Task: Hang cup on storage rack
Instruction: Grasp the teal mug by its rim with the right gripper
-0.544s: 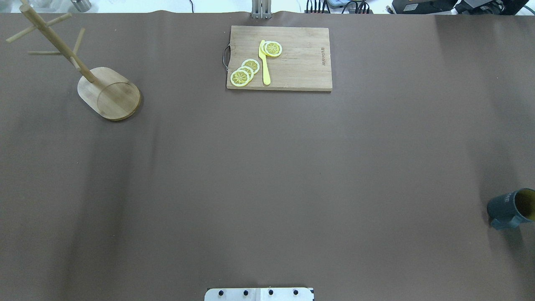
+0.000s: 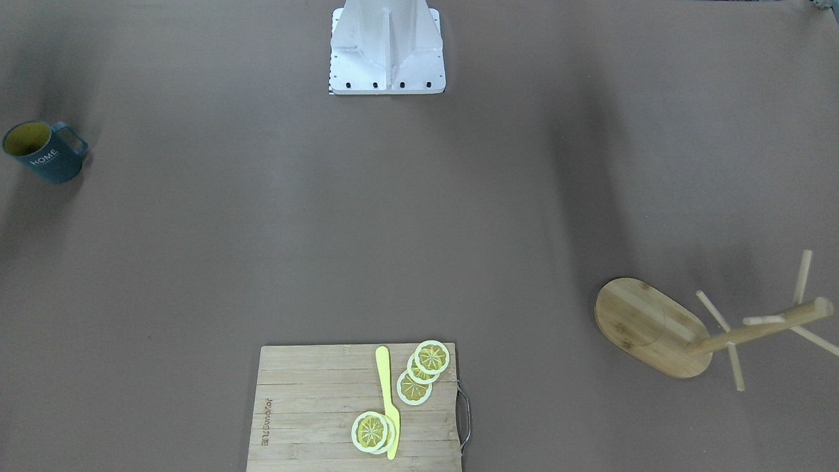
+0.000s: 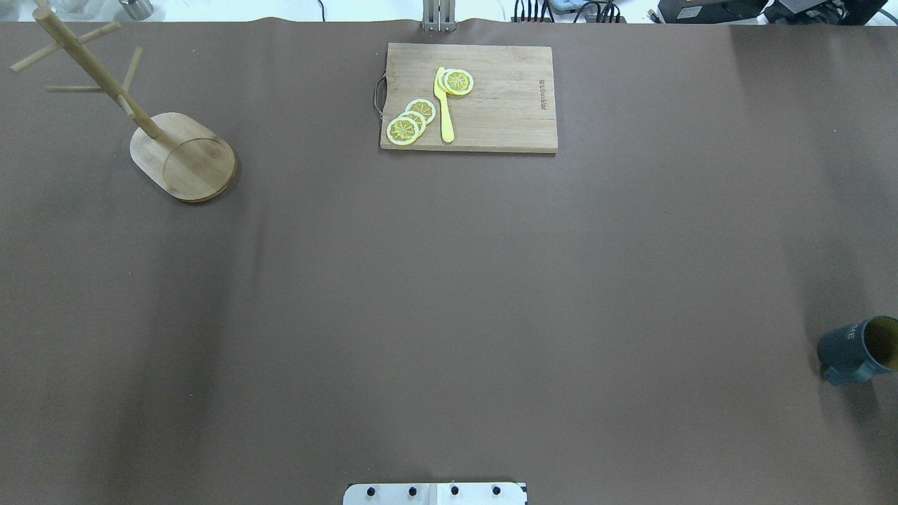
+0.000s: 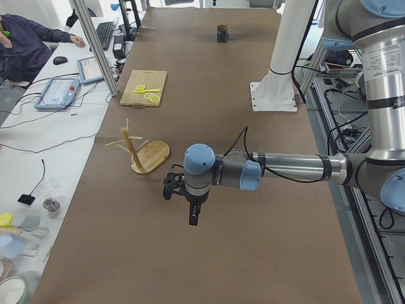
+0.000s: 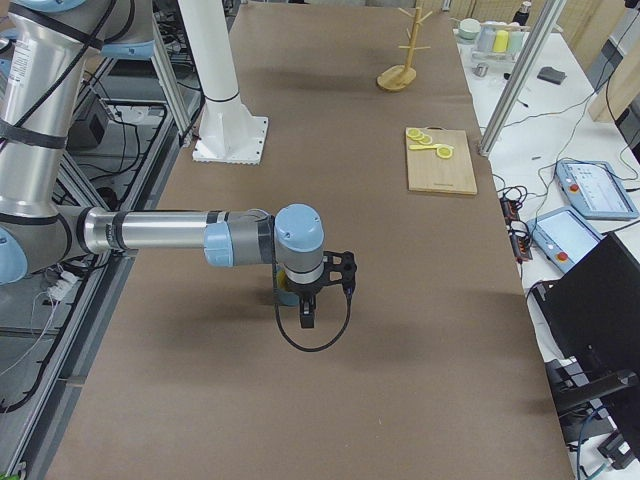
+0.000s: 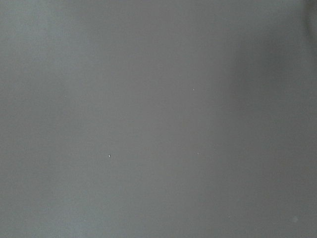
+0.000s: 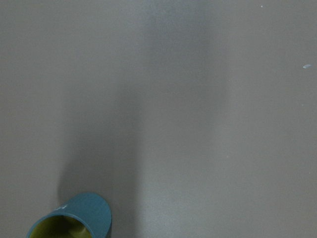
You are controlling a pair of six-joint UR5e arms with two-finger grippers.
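We see the teal HOME mug (image 3: 857,351) upright at the right edge of the table (image 3: 449,294), handle toward our base, well apart from the bamboo mug tree (image 3: 186,160) at far left. The right gripper (image 5: 307,316) hangs nearer. Whether its fingers, or those of the left gripper (image 4: 193,215), are parted we cannot tell.

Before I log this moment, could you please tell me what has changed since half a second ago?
Nothing has visibly changed. In the overhead view the cup sits in the same spot at the right edge, the storage rack is unmoved at the far left, and the cutting board lies as before.
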